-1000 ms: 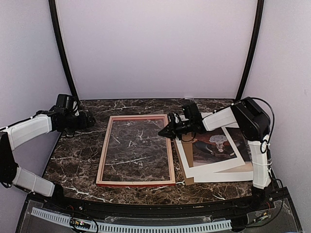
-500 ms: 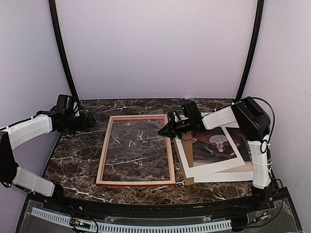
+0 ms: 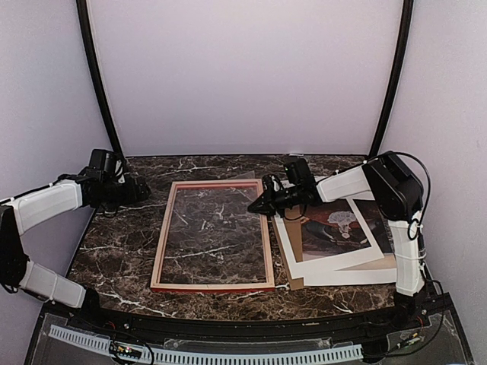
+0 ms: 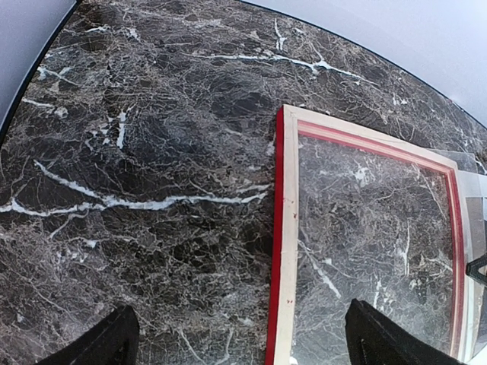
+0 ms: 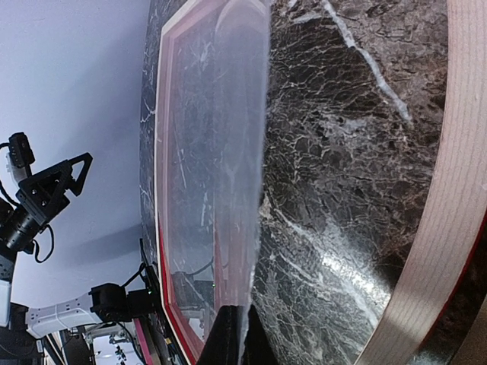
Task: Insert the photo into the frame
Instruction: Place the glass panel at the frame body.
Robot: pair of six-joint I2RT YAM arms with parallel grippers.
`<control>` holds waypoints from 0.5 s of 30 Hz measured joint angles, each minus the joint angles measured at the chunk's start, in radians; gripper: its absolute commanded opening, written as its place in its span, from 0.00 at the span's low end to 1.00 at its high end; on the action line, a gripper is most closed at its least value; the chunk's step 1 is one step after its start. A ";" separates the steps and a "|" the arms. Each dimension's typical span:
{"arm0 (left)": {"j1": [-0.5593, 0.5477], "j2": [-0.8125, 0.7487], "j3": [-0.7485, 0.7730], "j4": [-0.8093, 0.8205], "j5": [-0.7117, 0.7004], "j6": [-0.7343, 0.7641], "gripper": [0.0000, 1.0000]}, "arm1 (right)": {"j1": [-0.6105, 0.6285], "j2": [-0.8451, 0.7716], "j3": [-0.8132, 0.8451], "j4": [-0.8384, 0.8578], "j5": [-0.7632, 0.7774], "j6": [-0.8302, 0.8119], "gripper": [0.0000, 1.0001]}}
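Red frame [image 3: 213, 287] under right pincer [image 3: 253, 207] (seemingly)

left hand [image 3: 144, 186], right hand [image 3: 253, 206] black; arm shells [image 3: 47, 204] white; cables [image 3: 418, 228] black

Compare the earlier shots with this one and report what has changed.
Nothing visibly moved, and nothing was taken hold of or let go. The right fingers stay shut on the edge of the clear sheet over the frame. The left fingers stay open, to the left of the frame's far corner. The photo lies to the right of the frame as before.
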 measured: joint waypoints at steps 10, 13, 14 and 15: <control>-0.007 0.025 -0.003 0.006 0.000 0.000 0.98 | 0.000 0.000 0.003 -0.002 0.002 -0.004 0.00; -0.011 0.026 -0.003 0.010 0.000 0.000 0.97 | 0.000 0.000 0.003 0.001 0.002 0.004 0.00; -0.011 0.026 -0.003 0.011 0.000 0.000 0.97 | 0.000 0.000 0.003 0.002 0.002 0.008 0.00; -0.011 0.026 -0.003 0.011 0.000 0.000 0.97 | 0.000 0.000 0.002 0.004 0.003 0.010 0.00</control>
